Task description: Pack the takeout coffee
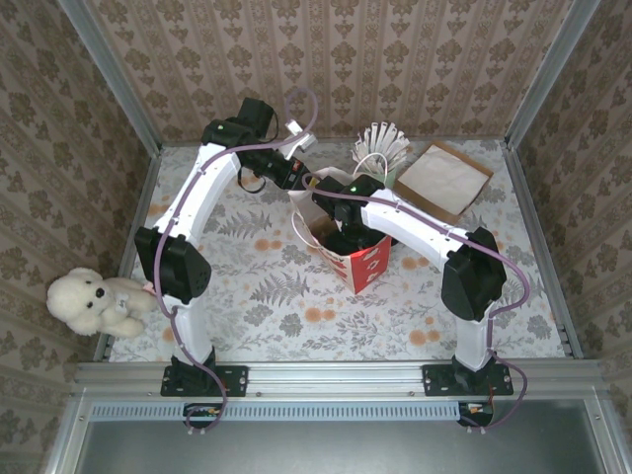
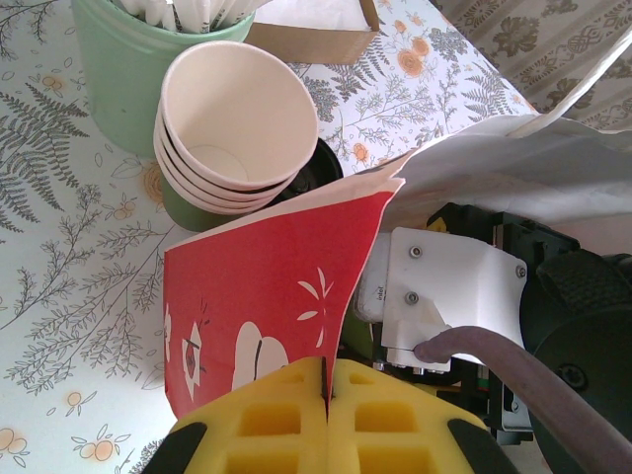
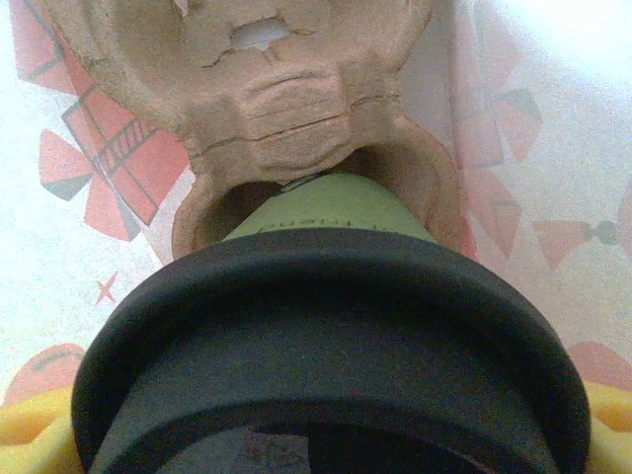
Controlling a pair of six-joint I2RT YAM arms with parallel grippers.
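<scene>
I am pinching the top edge of the red-and-white paper bag (image 2: pixel 267 296) with my left gripper (image 2: pixel 326 405). Its yellow pads (image 2: pixel 267 425) are pressing together on the paper with no gap between them, and I am holding that side of the bag's mouth up. With my right gripper (image 1: pixel 343 237) I am reaching down inside the bag, fingers spread wide and clamped on the takeout coffee (image 3: pixel 326 346). My yellow fingertips (image 3: pixel 30 439) are showing at both sides of its round black lid. The coffee is sitting inside the bag, its green wall going down into a round well of the brown pulp cup carrier (image 3: pixel 286 99) that is lying deeper in. I cannot tell whether the cup is touching the bottom of that well. Just beside the bag, outside it, a stack of lidless green cups (image 2: pixel 232 118) is standing on the flowered table (image 2: pixel 69 296). The green holder of white-wrapped sticks (image 2: pixel 118 84) is right behind the stack.
</scene>
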